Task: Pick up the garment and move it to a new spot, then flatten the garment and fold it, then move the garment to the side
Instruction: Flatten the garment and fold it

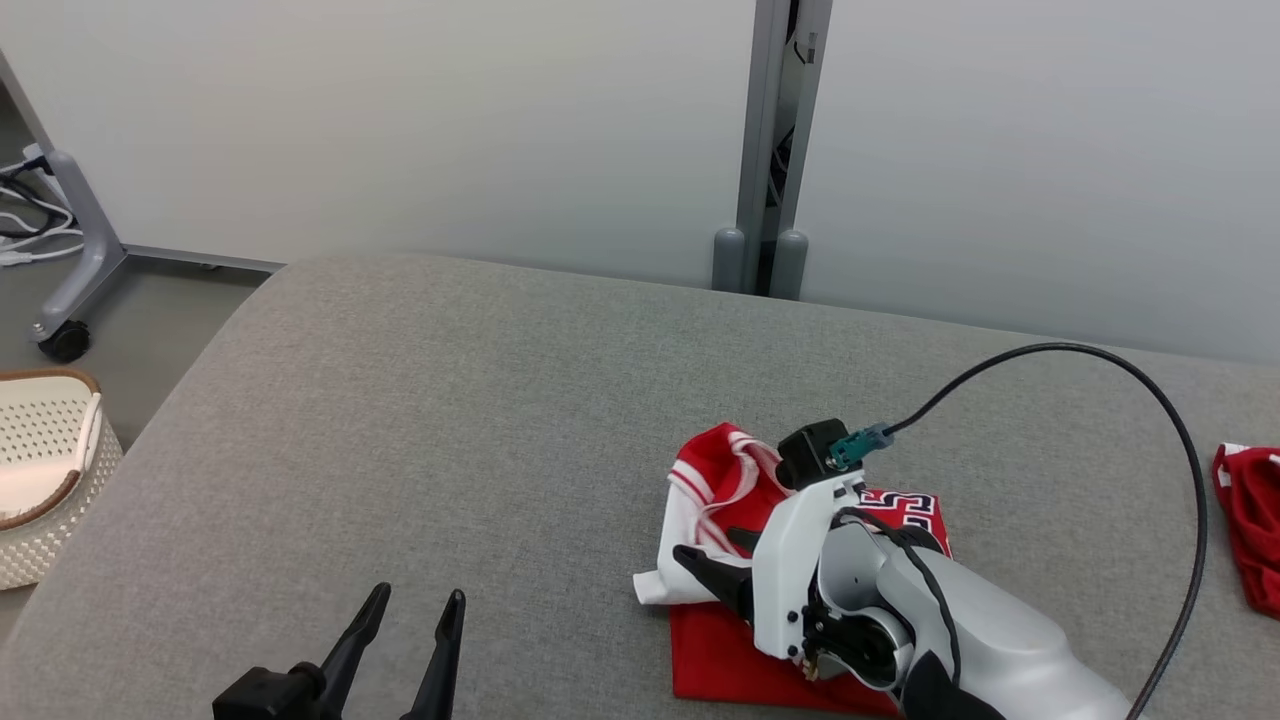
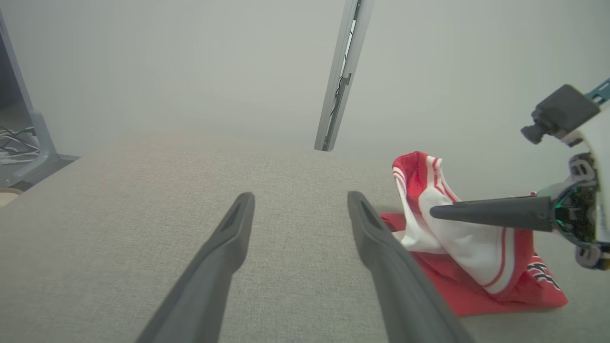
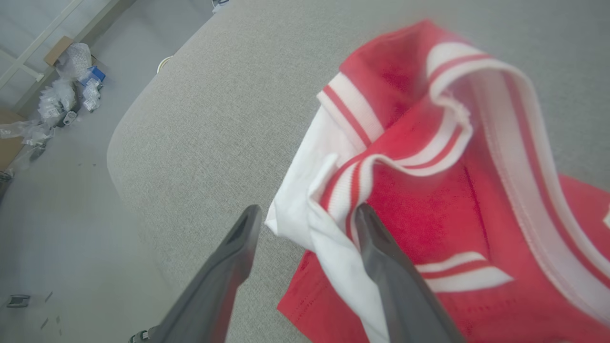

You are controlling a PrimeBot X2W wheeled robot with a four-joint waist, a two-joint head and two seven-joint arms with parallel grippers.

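A red-and-white fabric jersey [image 1: 715, 480] lies bunched on a grey upholstered table [image 1: 450, 400]. The right gripper [image 1: 705, 548] sits at the jersey's left edge, with a fold of cloth between its fingers. The left gripper [image 1: 418, 595] stands well to the jersey's left, apart from it. A second red cloth item [image 1: 1245, 520] lies far to the jersey's right. A cream perforated basket [image 1: 40, 470] sits far to its left, off the table, and a grey metal post [image 1: 765, 150] rises behind it.

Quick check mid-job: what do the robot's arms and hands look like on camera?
Each hand has two long, tapering dark grey fingers: left hand, right hand. The right wrist housing is white, the forearm pale grey. A black camera block sits on it, with a teal connector feeding a looping black cable.
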